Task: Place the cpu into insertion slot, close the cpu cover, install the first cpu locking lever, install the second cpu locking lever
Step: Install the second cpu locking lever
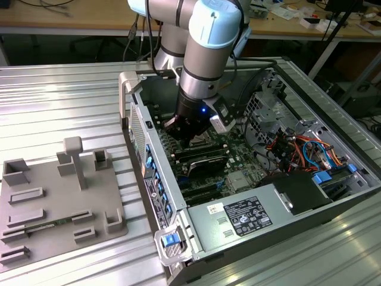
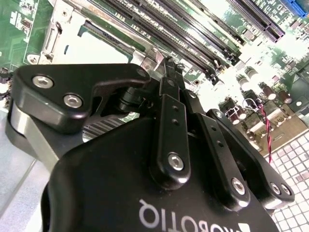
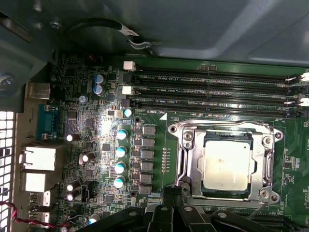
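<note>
Gripper (image 2: 170, 65) closed on nothing, beside cpu cover (image 3: 186, 159) at lower right of first wrist view; could slip off, scraping seated cpu (image 3: 226, 166).

cpu (image 3: 226, 166) in insertion slot (image 3: 193, 164), cover down

We saw the cpu (image 3: 226, 166), silver-grey and square, lying flat in the insertion slot (image 3: 194, 166). The cpu cover (image 3: 263, 153), a thin silver frame, lay closed around it, its window showing the chip's top.
</note>
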### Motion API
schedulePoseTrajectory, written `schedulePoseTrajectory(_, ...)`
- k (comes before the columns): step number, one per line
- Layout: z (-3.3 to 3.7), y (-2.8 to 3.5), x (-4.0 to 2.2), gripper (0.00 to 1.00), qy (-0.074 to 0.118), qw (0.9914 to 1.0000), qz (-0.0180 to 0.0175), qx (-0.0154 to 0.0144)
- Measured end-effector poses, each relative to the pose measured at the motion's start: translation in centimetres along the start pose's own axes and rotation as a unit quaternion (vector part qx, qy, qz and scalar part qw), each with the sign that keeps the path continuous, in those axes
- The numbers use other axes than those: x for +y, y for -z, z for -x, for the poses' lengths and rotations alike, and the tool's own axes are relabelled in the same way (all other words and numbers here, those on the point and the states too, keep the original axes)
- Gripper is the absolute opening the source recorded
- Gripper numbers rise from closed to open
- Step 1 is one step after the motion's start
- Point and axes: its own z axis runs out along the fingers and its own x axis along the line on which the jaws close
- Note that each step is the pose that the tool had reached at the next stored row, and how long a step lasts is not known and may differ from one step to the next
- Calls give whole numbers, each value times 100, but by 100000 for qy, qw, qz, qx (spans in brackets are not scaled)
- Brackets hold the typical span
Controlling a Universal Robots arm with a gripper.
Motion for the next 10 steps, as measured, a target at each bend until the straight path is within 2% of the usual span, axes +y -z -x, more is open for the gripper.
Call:
schedulePoseTrajectory(6,28,72,6,11,0,100000,-3,3)
schedulePoseTrajectory(9,145,76,12,11,-5,100000,6,1)
schedulePoseTrajectory(10,164,75,18,11,-1,100000,16,-3)
